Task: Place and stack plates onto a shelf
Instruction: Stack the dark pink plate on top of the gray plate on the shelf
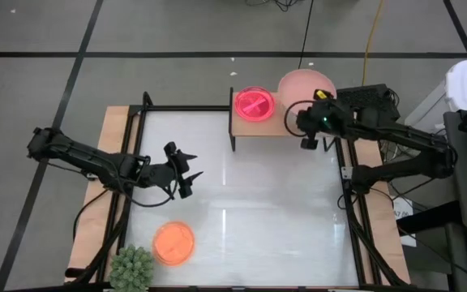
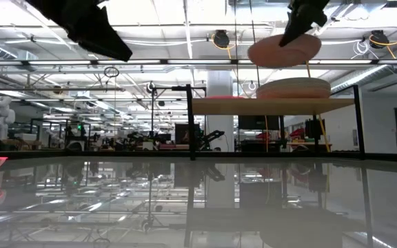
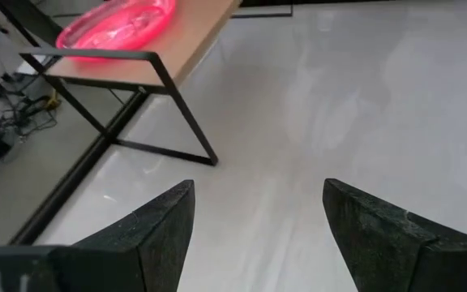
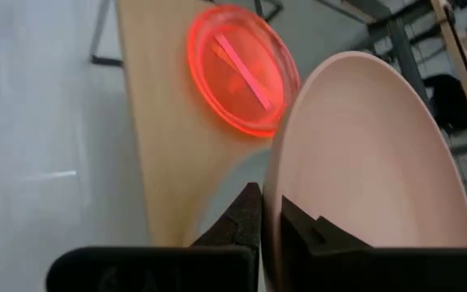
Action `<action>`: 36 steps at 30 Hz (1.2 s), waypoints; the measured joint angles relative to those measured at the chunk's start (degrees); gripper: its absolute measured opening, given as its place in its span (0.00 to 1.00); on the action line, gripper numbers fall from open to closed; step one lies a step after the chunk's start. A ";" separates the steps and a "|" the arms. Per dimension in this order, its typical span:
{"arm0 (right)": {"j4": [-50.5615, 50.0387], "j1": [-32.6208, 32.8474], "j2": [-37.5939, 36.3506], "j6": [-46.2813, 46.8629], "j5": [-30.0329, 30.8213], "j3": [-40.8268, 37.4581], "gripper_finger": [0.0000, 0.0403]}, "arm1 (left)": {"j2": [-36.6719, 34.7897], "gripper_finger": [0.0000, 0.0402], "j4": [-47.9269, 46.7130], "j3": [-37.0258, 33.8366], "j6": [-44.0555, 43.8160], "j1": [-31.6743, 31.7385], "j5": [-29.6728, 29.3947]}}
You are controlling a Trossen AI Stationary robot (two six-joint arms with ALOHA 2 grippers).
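Observation:
The light-wood shelf [image 1: 286,123] stands at the table's far edge. A glossy magenta plate [image 1: 254,104] lies on its left half. On its right half rests a stack of pale plates [image 2: 293,88]. Above that stack hangs a dusty-pink plate [image 2: 284,49], with my right gripper [image 4: 270,199] shut on it. An orange plate [image 1: 173,242] lies flat on the table near the front left. My left gripper [image 1: 191,172] hovers open over the table's left part, with nothing between its fingers. My right gripper pinches the dusty-pink plate's rim [image 4: 271,174] between its two fingers, one on the hollow upper face and one on the underside. The fingers slant down from the table's right side. The plate is lifted clear above the stack, slightly tilted.
A spiky green plant [image 1: 132,268] stands at the table's front left corner beside the orange plate. The shelf's black legs [image 3: 177,97] reach down to the white tabletop [image 1: 250,186]. Black frame rails run along the table's left and right edges.

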 joint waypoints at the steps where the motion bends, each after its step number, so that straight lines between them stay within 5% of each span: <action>1: 0.04 -0.97 0.00 -0.28 0.01 -0.29 0.01 | 0.00 0.69 0.86 -0.65 0.02 0.05 0.42; 10: 1.03 -7.18 0.04 -1.01 -5.99 -4.86 0.01 | 0.02 0.69 3.10 -1.53 -0.35 0.04 4.06; 36: 6.22 -8.91 0.00 1.18 -5.97 -12.81 0.05 | 0.02 0.69 3.85 -1.53 -0.88 -0.03 6.00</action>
